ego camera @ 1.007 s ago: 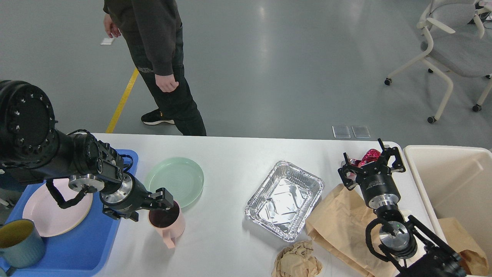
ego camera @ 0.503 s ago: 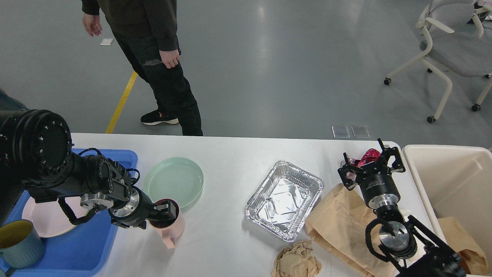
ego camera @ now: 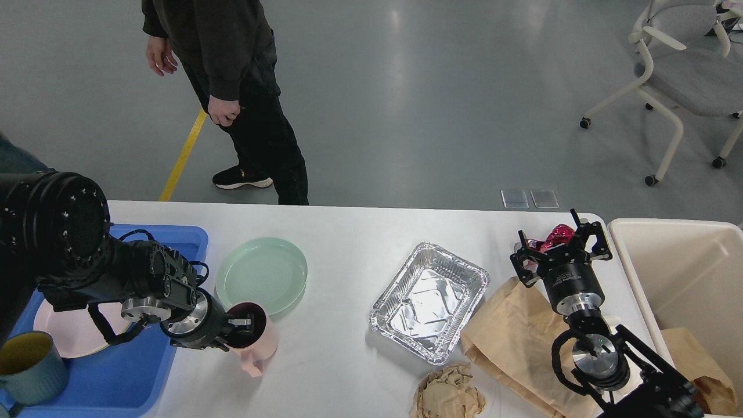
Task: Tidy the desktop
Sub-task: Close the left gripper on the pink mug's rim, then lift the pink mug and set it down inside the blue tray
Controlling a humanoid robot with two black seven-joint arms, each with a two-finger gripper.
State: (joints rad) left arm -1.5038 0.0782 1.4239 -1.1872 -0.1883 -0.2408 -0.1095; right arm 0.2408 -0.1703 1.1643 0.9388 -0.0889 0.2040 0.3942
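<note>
Head view: left hand [ego camera: 239,326] pinches the pink cup's [ego camera: 255,342] rim above the desktop [ego camera: 348,360]; right hand [ego camera: 562,244] spread.

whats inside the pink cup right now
One finger of the left gripper reaches into the pink cup, against its near wall. The inside looks dark. The gripper covers part of the opening, so whether anything lies at the bottom cannot be told.

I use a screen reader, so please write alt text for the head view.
The left gripper reaches into a pink mug on the desktop, beside a green plate and a blue tray. To the right lie a foil tray and brown paper bag, where the open right gripper hovers around a red wrapper.
</note>
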